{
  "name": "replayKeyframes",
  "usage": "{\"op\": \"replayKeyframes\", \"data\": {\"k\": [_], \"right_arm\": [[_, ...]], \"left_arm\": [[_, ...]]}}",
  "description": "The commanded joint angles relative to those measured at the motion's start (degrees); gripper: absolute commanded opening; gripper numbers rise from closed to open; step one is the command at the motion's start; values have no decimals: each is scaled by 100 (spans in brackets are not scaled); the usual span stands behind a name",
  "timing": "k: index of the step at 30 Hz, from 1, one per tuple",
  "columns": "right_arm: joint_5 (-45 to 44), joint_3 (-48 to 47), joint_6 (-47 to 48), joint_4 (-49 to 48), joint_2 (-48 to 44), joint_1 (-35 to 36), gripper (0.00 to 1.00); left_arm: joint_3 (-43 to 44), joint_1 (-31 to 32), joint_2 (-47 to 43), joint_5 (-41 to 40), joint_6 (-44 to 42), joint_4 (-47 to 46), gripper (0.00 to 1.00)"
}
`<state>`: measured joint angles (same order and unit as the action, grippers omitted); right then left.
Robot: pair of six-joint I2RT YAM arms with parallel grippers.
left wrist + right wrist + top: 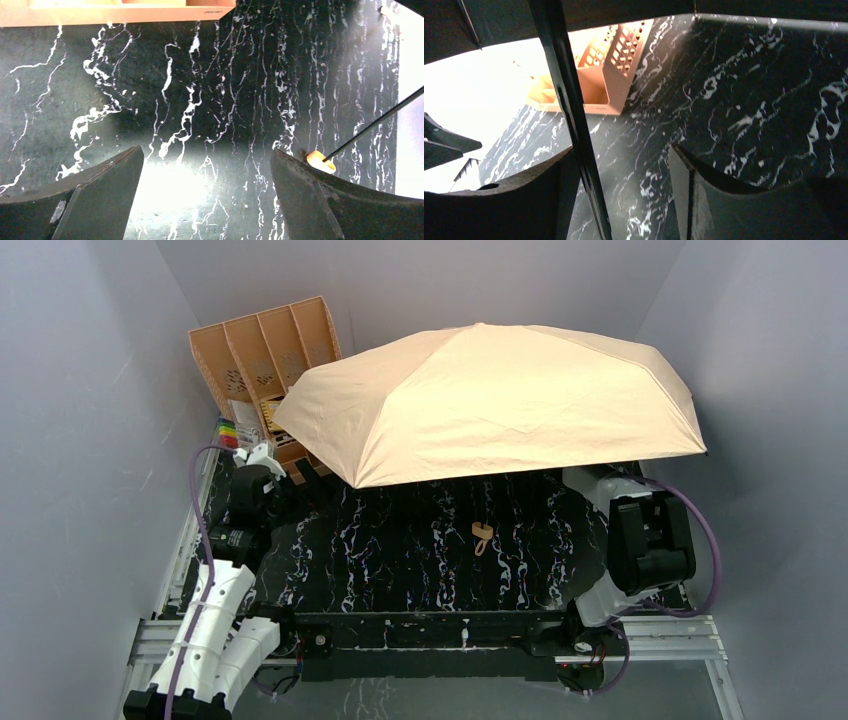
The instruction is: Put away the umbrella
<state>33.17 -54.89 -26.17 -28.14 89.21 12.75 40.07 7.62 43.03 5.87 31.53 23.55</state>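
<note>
The umbrella (pixel 490 400) stands open, its pale peach canopy spread over the far half of the table, and its small tan wrist loop (pixel 482 535) hangs below. My left gripper (pixel 262 462) sits by the canopy's left edge. It is open (pixel 206 150) over bare table, and the umbrella's thin shaft with its peach handle (pixel 320 161) lies just beyond its right finger. My right arm (pixel 650 535) reaches under the canopy's right side, which hides its gripper from above. In the right wrist view the right gripper (pixel 621 150) is open around a dark rod of the umbrella's frame (pixel 569 100). The rod lies against the left finger, with a gap to the right one.
An orange-peach slotted organizer (pixel 265 350) leans at the back left, also seen as the organizer (pixel 609 75) from the right wrist. Small colourful items (pixel 230 430) lie beside it. Grey walls close in on three sides of the black marbled table (pixel 400 540).
</note>
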Motion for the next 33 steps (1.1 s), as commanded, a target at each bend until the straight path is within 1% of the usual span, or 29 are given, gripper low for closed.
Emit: {"op": "replayKeyframes", "data": {"k": [1,4,6,8,10,12,14,16,20,24,31,33], "right_arm": [[-36,-678,-108,-658,262,211,66],[-69,-916,-227,-669,450,324,52],[-84,-1030,-431,-721,518,349,41],[-128,-1075,-801,-885,536,363,31],[-261,-1103,-1204,-999,507,430,24],[-416,-1135,-1568,-1088,450,513,14],[-602,-1160,-1907,-1147,360,611,6],[-777,-1213,-2194,-1146,263,675,0],[-932,-1287,-2674,-1190,99,763,0],[-904,-1181,-3241,-1510,-26,860,0],[-930,-1163,-3886,-1564,-244,1161,0],[-1152,-1216,-3964,-1161,-407,1277,0]], "left_arm": [[-60,3,84,583,-80,-303,98],[-39,3,211,734,-148,-459,98],[24,3,278,765,-191,-497,98],[103,3,289,834,-251,-558,98],[175,3,267,991,-312,-659,98],[264,5,285,1212,-358,-755,98],[408,10,345,1484,-392,-808,98],[519,39,400,1729,-384,-837,98],[750,169,466,2081,-193,-880,98],[1030,374,635,2480,103,-1261,98],[1671,1198,1373,2517,256,-1924,98],[1878,1614,1699,2261,202,-2126,98]]}}
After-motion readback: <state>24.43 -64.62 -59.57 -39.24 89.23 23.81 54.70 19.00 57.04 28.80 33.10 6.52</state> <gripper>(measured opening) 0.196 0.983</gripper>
